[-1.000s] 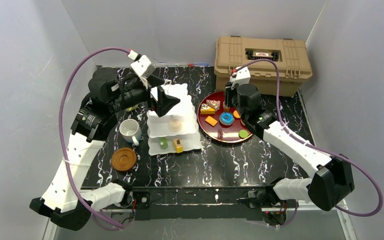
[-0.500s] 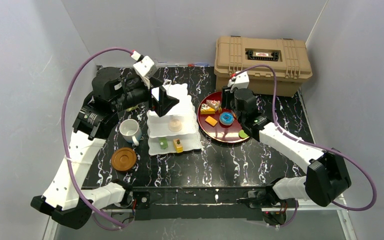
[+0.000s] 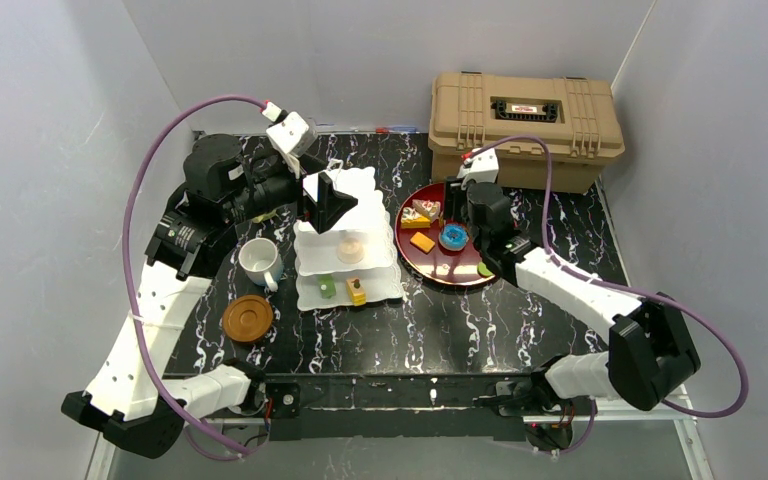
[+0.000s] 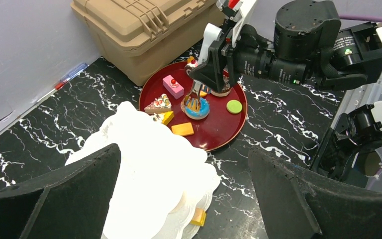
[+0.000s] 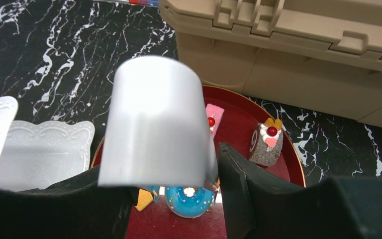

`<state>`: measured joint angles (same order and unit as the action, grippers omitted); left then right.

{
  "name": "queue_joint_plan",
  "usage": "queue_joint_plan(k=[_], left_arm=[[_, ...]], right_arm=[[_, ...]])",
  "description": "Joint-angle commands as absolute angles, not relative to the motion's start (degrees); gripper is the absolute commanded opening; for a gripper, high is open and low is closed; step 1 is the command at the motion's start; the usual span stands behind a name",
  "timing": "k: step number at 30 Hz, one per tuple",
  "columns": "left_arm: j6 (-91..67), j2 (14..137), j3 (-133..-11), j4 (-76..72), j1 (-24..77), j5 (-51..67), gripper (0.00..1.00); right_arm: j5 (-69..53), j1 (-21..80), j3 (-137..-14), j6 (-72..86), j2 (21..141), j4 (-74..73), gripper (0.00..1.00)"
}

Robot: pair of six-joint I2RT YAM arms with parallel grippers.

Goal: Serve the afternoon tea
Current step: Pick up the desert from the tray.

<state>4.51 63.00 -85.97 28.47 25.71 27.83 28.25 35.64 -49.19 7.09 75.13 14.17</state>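
On case [image 3: 526, 117]: red label, prob. unreadable.

We see our left gripper [image 3: 332, 196] reached forward with its jaws spread wide, nothing between them. Our right gripper [image 4: 197, 97] points slightly down, jaws partly apart.

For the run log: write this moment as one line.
left hand: open, over white three-tier scalloped stand | right hand: at blue toy doughnut on dark red round tray
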Motion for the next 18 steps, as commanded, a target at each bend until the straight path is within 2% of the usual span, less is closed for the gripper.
queue_joint_plan(k=[1, 18], left_arm=[[5.19, 61.88, -86.57, 28.49, 25.66, 27.84, 0.98], [5.48, 62.03, -87.63, 28.92, 25.66, 28.27, 0.98]], right_arm=[[30.06, 35.27, -48.56, 6.64, 76.23, 19.04, 0.63], [28.92, 33.94, -46.36, 8.65, 79.11, 21.18, 0.64]])
